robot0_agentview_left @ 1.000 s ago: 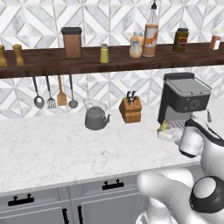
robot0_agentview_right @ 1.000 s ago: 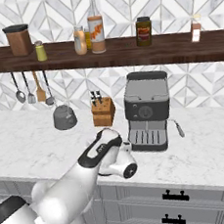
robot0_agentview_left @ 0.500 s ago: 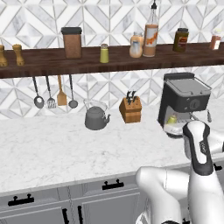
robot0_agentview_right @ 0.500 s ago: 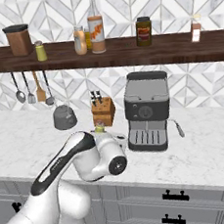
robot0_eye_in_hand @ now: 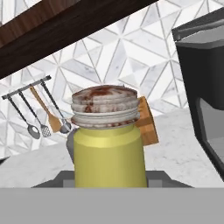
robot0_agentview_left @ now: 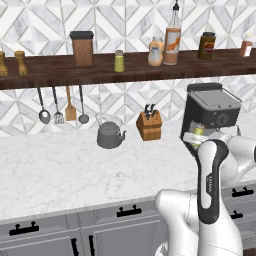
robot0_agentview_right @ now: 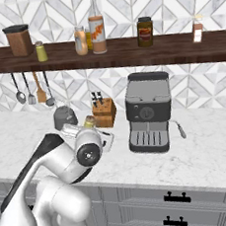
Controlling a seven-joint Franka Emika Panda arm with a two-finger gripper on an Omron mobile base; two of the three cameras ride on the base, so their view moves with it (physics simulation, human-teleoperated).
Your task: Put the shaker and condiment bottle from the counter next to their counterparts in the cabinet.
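Your shaker (robot0_eye_in_hand: 109,144) sits clamped in the gripper (robot0_agentview_left: 196,136), jaws closed on its yellow-green body, raised off the counter (robot0_agentview_left: 60,170) in front of the coffee machine (robot0_agentview_left: 212,112); its grey cap (robot0_eye_in_hand: 106,107) points toward the tiled wall; the arm (robot0_agentview_left: 212,185) folds up from the base, forearm upright, hand tipped forward; in the hand view the fingers are cut off below the shaker; the condiment bottle (robot0_agentview_left: 173,37) already stands on the cabinet (robot0_agentview_left: 100,67) just beside the squat orange bottle (robot0_agentview_left: 156,52); second shaker (robot0_agentview_left: 119,61) further left.
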